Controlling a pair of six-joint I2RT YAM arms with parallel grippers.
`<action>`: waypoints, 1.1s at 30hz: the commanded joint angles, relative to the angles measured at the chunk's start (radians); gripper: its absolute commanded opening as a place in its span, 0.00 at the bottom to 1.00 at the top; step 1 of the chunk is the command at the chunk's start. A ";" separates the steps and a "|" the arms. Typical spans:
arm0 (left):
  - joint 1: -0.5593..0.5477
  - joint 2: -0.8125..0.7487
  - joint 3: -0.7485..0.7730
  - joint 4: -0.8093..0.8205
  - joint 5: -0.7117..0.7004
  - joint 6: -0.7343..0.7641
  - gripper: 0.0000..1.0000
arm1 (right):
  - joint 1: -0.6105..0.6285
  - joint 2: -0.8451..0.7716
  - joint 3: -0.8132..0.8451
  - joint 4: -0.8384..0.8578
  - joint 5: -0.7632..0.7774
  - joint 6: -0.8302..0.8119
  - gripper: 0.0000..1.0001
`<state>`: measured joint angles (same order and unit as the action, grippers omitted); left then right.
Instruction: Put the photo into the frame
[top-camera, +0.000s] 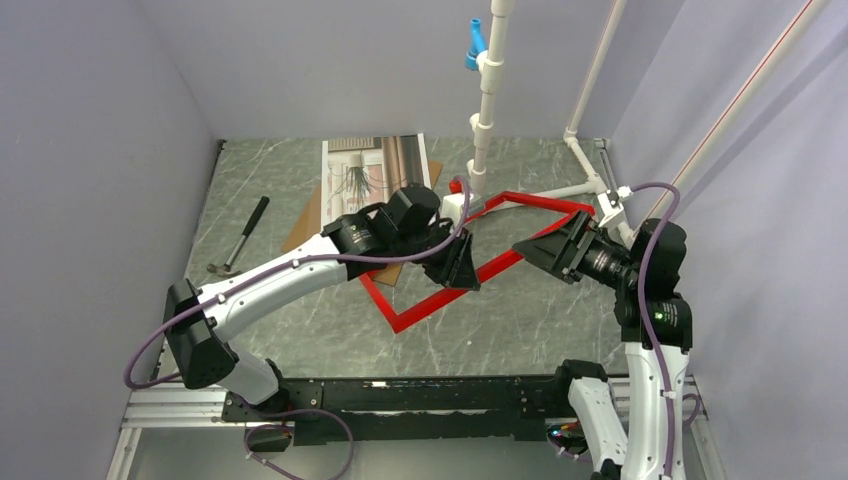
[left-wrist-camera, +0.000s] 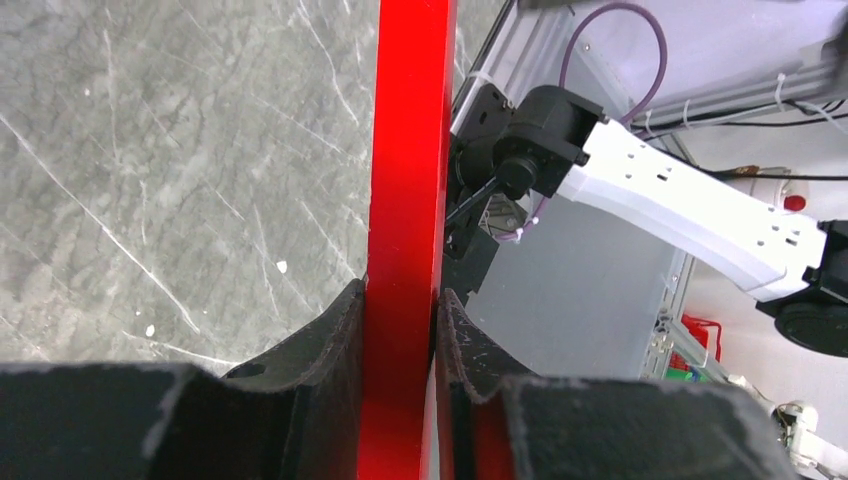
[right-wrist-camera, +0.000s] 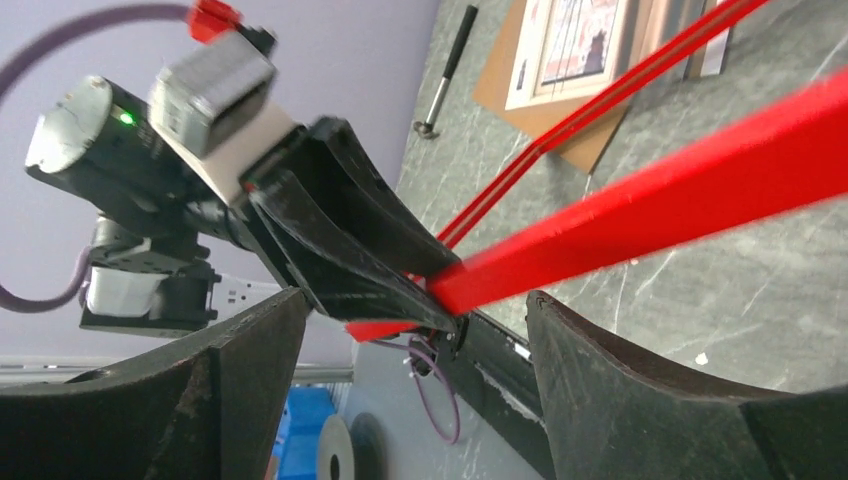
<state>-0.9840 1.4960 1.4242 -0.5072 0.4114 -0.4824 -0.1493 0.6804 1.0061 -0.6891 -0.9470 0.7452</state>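
Observation:
The red frame (top-camera: 425, 310) is lifted and tilted over the table, its far corner near the pipe stand. My left gripper (top-camera: 458, 270) is shut on the frame's near-right bar (left-wrist-camera: 410, 150), and its fingers (left-wrist-camera: 330, 340) press the bar from both sides. My right gripper (top-camera: 522, 249) stands open just right of that spot, facing the same bar (right-wrist-camera: 650, 210), which runs ahead of its spread fingertips (right-wrist-camera: 560, 330) without touching them. The photo (top-camera: 372, 172) lies face up at the back, partly hidden by my left arm, and shows again in the right wrist view (right-wrist-camera: 570, 45).
A brown backing board (top-camera: 300, 232) lies under the photo. A hammer (top-camera: 240, 238) rests on the table to the left. A white pipe stand (top-camera: 486, 120) with a blue clip (top-camera: 475, 45) rises at the back, and side walls close in the table.

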 joint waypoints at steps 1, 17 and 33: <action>0.069 0.019 0.066 -0.010 -0.163 0.024 0.00 | -0.001 -0.023 -0.024 -0.064 -0.044 -0.030 0.81; 0.074 -0.026 0.045 0.007 -0.066 0.032 0.00 | -0.003 0.041 -0.272 0.482 0.125 0.277 0.82; 0.070 -0.024 0.104 -0.051 0.009 0.097 0.64 | -0.002 0.106 -0.325 0.700 0.131 0.404 0.02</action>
<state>-0.9329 1.4860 1.4227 -0.5076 0.4911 -0.4431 -0.1463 0.7883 0.6422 -0.0578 -0.8497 1.2442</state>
